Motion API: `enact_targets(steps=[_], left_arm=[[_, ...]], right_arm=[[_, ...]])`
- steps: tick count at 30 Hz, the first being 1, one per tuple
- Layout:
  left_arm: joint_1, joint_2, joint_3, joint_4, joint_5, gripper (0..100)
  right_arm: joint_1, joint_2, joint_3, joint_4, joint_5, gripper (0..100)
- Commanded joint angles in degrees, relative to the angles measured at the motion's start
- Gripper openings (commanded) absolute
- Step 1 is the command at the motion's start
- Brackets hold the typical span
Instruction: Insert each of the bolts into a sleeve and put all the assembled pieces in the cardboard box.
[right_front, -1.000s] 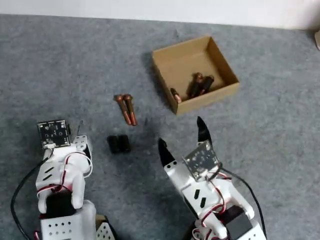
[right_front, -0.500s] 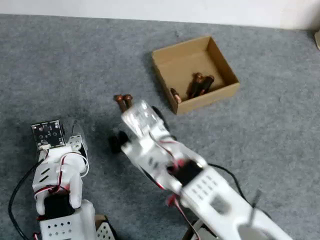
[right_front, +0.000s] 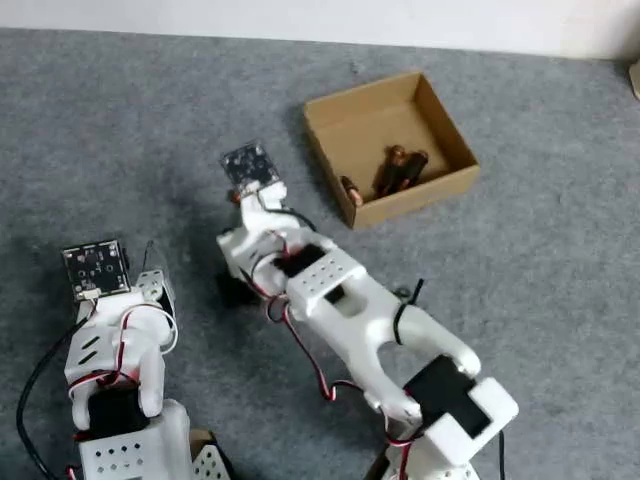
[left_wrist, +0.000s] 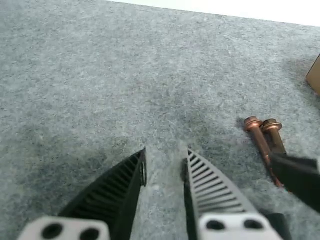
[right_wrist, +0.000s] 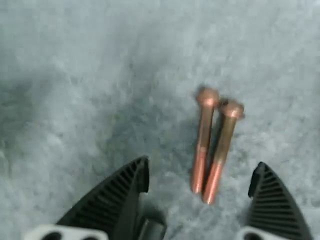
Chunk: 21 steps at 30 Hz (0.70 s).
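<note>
Right gripper (right_wrist: 201, 171) is positioned over the two copper bolts (right_wrist: 212, 145), which lie side by side and touching on the grey carpet (right_front: 120, 120), near the cardboard box (right_front: 412, 204) off its left wall in the high view. Its jaws are spread wide to either side of the pair and grip nothing. Left gripper (left_wrist: 165, 157) sits farther from the box than the bolts, with its jaws parted only narrowly and empty, while several assembled pieces (right_front: 398, 168) lie inside the box against its near wall.
</note>
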Motion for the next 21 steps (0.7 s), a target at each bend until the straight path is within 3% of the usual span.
enact_targets(steps=[1, 4, 9, 21], left_arm=[[-0.57, -0.48, -3.38, -1.67, 0.35, 12], [-0.84, -0.48, -3.47, -1.67, 0.35, 12], [-0.84, -0.48, -3.47, -1.67, 0.35, 12], [-0.92, -0.48, -3.65, -1.67, 0.35, 12]], right_arm=[[0.31, -3.38, -1.01, -0.04, -6.68, 29.1], [-1.01, -6.37, 1.71, 2.95, -15.47, 29.1], [-1.54, -8.48, 4.44, 6.55, -21.89, 29.1], [-6.46, -8.4, 6.11, 8.4, -23.47, 29.1]])
